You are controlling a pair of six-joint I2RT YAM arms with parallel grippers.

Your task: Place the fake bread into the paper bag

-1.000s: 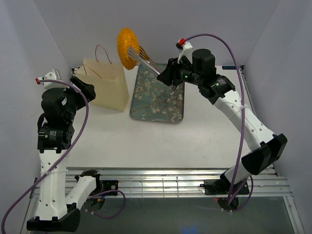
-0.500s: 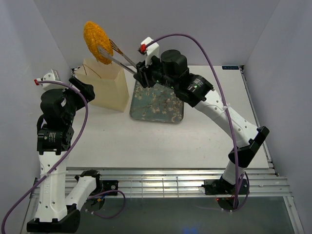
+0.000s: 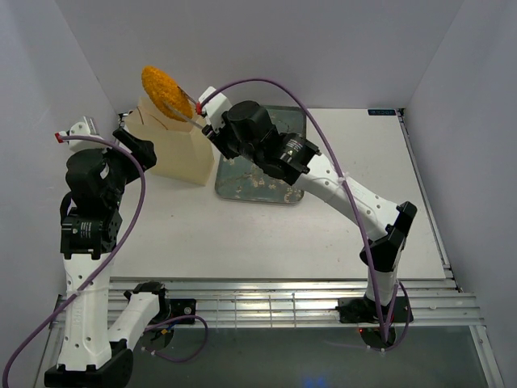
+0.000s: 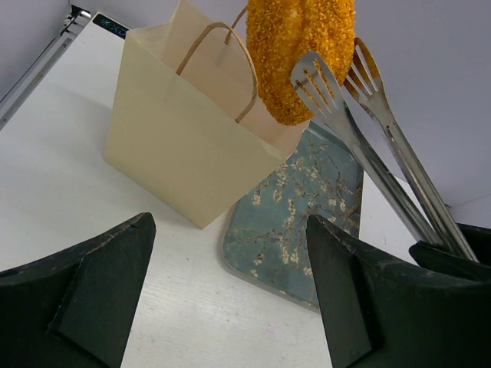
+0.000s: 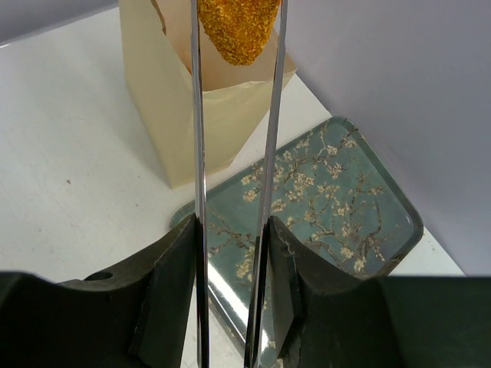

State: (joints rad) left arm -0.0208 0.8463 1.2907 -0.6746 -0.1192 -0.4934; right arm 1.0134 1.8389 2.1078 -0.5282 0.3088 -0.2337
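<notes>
The big orange oval loaf (image 3: 166, 91) hangs in metal tongs (image 3: 194, 115) just above the open top of the cream paper bag (image 3: 182, 153). My right gripper (image 3: 212, 129) is shut on the tongs' handles. In the right wrist view the tongs (image 5: 198, 138) run up from my gripper (image 5: 230, 261) to the loaf (image 5: 238, 27) over the bag (image 5: 199, 115). My left gripper (image 3: 133, 141) is open and empty, to the left of the bag. Its wrist view shows the loaf (image 4: 299, 54), tongs (image 4: 368, 153) and bag (image 4: 176, 146) beyond its gripper (image 4: 230, 299). No other bread pieces show.
The floral grey-green tray (image 3: 242, 182) lies flat just right of the bag, partly under my right arm. It also shows in the left wrist view (image 4: 299, 230) and the right wrist view (image 5: 337, 199). Walls close in at the back and both sides.
My right arm has swung left with the tongs and loaf, from above the tray to above the bag's opening, and the loaf is now lower. The left arm has not moved.
</notes>
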